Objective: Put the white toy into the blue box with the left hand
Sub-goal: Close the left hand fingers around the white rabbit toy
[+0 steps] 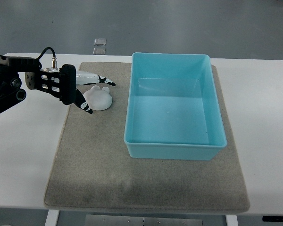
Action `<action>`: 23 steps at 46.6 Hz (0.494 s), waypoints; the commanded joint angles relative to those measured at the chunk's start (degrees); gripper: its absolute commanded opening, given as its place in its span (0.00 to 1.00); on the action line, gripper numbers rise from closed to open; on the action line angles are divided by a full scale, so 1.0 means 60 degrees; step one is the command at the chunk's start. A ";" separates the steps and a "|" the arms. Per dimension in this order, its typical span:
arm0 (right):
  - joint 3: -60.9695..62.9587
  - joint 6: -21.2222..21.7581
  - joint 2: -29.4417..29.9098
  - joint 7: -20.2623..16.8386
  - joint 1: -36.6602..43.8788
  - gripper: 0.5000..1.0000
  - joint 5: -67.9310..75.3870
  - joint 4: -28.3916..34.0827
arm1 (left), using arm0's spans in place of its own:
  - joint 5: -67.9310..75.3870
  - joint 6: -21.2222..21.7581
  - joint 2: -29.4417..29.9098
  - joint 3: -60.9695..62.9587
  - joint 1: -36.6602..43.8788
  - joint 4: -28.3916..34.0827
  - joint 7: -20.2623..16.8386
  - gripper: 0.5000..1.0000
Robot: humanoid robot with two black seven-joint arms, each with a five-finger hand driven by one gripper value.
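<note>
One robot hand (pixel 87 92), my left, has its fingers spread around the white toy (pixel 99 98), not gripping. I see the blue box (pixel 174 146) just beside.

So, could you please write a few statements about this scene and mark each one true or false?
1. The white toy lies inside the blue box. False: it sits on the grey mat, left of the box.
2. The box holds nothing. True.
3. The left hand is at the toy, fingers spread around it. True.
4. The toy has been lifted clear of the mat. False: it rests on the mat.
5. The right hand is over the box. False: it is not in view.
</note>
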 commanded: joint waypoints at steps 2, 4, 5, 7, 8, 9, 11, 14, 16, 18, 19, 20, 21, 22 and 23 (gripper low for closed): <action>0.0000 -0.0003 0.0000 -0.0007 0.0000 0.87 -0.0003 0.0014 | 0.0124 0.0182 0.0000 -0.0001 0.0001 -0.0001 -0.0003 0.97; 0.0000 -0.0003 0.0000 -0.0007 0.0000 0.87 -0.0003 -0.0001 | 0.0256 0.0212 0.0000 -0.0001 0.0001 -0.0001 -0.0003 0.96; 0.0000 -0.0003 0.0000 0.0008 0.0000 0.87 -0.0003 -0.0001 | 0.0300 0.0212 0.0000 -0.0001 0.0001 -0.0001 -0.0003 0.95; 0.0000 -0.0003 0.0000 -0.0007 0.0000 0.87 -0.0003 -0.0001 | 0.0417 0.0241 0.0000 -0.0001 0.0001 -0.0001 -0.0003 0.93; 0.0000 -0.0003 0.0000 0.0008 0.0000 0.87 -0.0003 -0.0001 | 0.0476 0.0255 0.0000 -0.0001 0.0001 -0.0001 -0.0003 0.90; 0.0000 -0.0003 0.0000 0.0008 0.0000 0.87 -0.0003 -0.0001 | 0.0534 0.0270 0.0000 -0.0001 0.0001 -0.0001 -0.0017 0.88; 0.0000 -0.0003 0.0000 0.0008 0.0000 0.87 -0.0003 -0.0001 | 0.0681 0.0285 0.0000 -0.0001 0.0001 -0.0001 -0.0061 0.84; 0.0000 -0.0003 0.0000 0.0008 0.0000 0.87 -0.0003 -0.0001 | 0.0856 0.0285 0.0000 -0.0001 0.0001 -0.0015 -0.0178 0.73; 0.0000 -0.0003 0.0000 0.0008 0.0000 0.87 -0.0003 -0.0001 | 0.0974 0.0285 0.0000 -0.0001 0.0001 -0.0001 -0.0237 0.63; 0.0000 -0.0003 0.0000 0.0008 0.0000 0.87 -0.0003 -0.0001 | 0.1033 0.0285 0.0000 -0.0001 0.0001 -0.0001 -0.0252 0.53; 0.0000 -0.0003 0.0000 -0.0007 0.0000 0.87 -0.0003 -0.0001 | 0.1047 0.0285 0.0000 -0.0001 0.0001 -0.0001 -0.0252 0.45; 0.0000 -0.0003 0.0000 -0.0007 0.0000 0.87 -0.0003 -0.0001 | 0.1062 0.0285 0.0000 -0.0001 0.0001 -0.0001 -0.0252 0.34; 0.0000 -0.0003 0.0000 0.0008 0.0000 0.87 -0.0003 -0.0001 | 0.1077 0.0285 0.0000 -0.0001 0.0001 -0.0001 -0.0252 0.23; 0.0000 -0.0003 0.0000 -0.0007 0.0000 0.87 -0.0003 -0.0001 | 0.1077 0.0285 0.0000 -0.0001 -0.0014 -0.0001 -0.0237 0.14; 0.0000 -0.0003 0.0000 0.0008 0.0000 0.87 -0.0003 -0.0001 | 0.1062 0.0285 0.0015 -0.0001 -0.0014 -0.0001 -0.0237 0.05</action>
